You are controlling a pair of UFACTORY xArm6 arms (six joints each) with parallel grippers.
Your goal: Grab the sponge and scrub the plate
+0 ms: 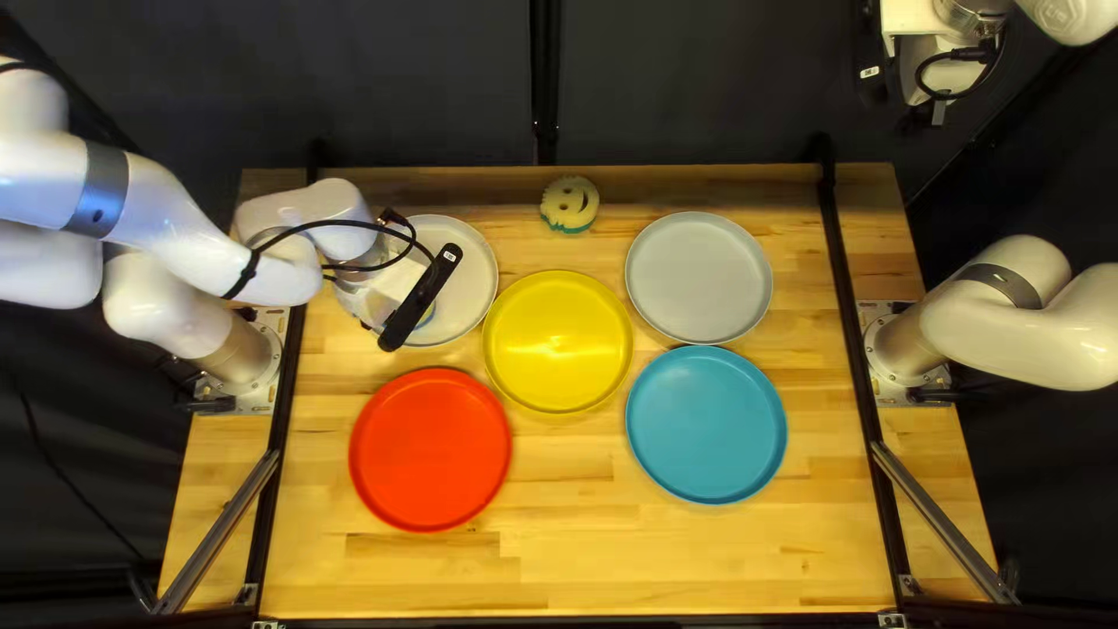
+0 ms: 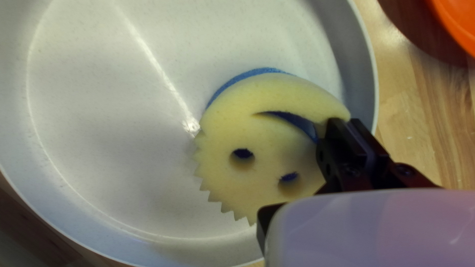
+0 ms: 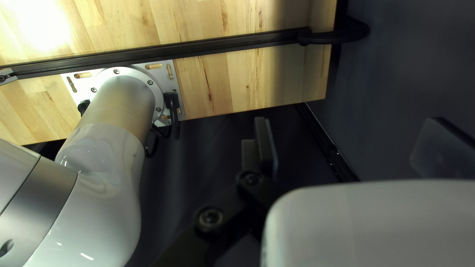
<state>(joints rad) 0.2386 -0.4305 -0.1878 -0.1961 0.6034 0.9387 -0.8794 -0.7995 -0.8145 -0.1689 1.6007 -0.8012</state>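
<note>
Over the white plate (image 1: pixel 472 274) at the table's far left is my left gripper (image 1: pixel 390 294), its fingertips hidden from above. The left wrist view shows my left gripper (image 2: pixel 297 180) shut on a round yellow sponge (image 2: pixel 267 128) with a smiling face and blue underside. The sponge is over one side of the white plate (image 2: pixel 114 123), inside its rim; whether it touches the plate I cannot tell. My right gripper (image 1: pixel 939 93) is raised beyond the table's far right corner. In the right wrist view my right gripper (image 3: pixel 351 148) is open, nothing between its fingers.
A second smiling sponge (image 1: pixel 570 204) lies near the far edge. Yellow (image 1: pixel 558 341), red (image 1: pixel 430 450), grey (image 1: pixel 699 277) and blue (image 1: pixel 706 424) plates are spread over the table. Black rails (image 1: pixel 856 350) run along both sides. My right arm's base (image 3: pixel 123 94) shows near the table edge.
</note>
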